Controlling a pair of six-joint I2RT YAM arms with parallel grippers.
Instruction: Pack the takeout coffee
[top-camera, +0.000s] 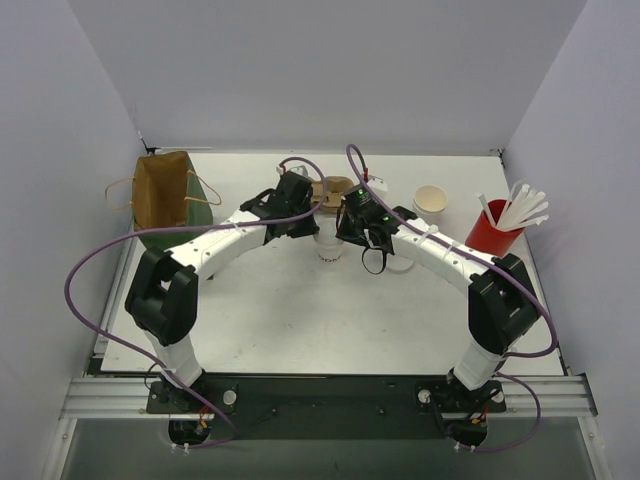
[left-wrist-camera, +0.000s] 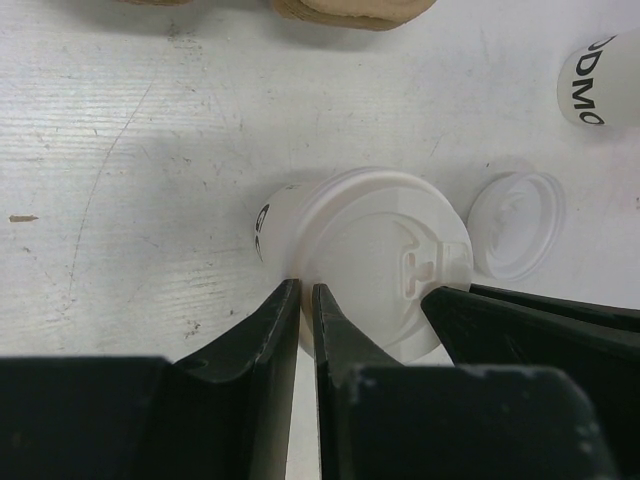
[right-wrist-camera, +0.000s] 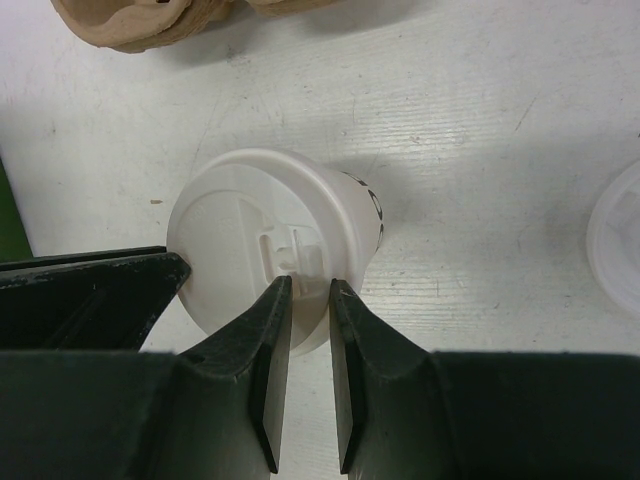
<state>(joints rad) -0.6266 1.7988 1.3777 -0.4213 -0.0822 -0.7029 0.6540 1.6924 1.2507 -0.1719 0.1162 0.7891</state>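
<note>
The takeout coffee (top-camera: 328, 248) is a small white paper cup with its white lid on, standing mid-table. It is in the middle of the left wrist view (left-wrist-camera: 370, 250) and the right wrist view (right-wrist-camera: 260, 250). My left gripper (top-camera: 303, 222) is nearly shut, its fingertips (left-wrist-camera: 322, 300) pinching the lid's rim on one side. My right gripper (top-camera: 357, 228) pinches the opposite rim by the sip tab, its fingertips (right-wrist-camera: 343, 293) a narrow gap apart. Each gripper's fingers show in the other's wrist view.
A loose white lid (left-wrist-camera: 515, 225) lies beside the cup. A brown cardboard carrier (top-camera: 330, 190) sits just behind. A white cup with a tan inside (top-camera: 430, 200) and a red cup of straws (top-camera: 492, 232) stand at right. A green paper bag (top-camera: 162, 190) with a brown inside stands far left.
</note>
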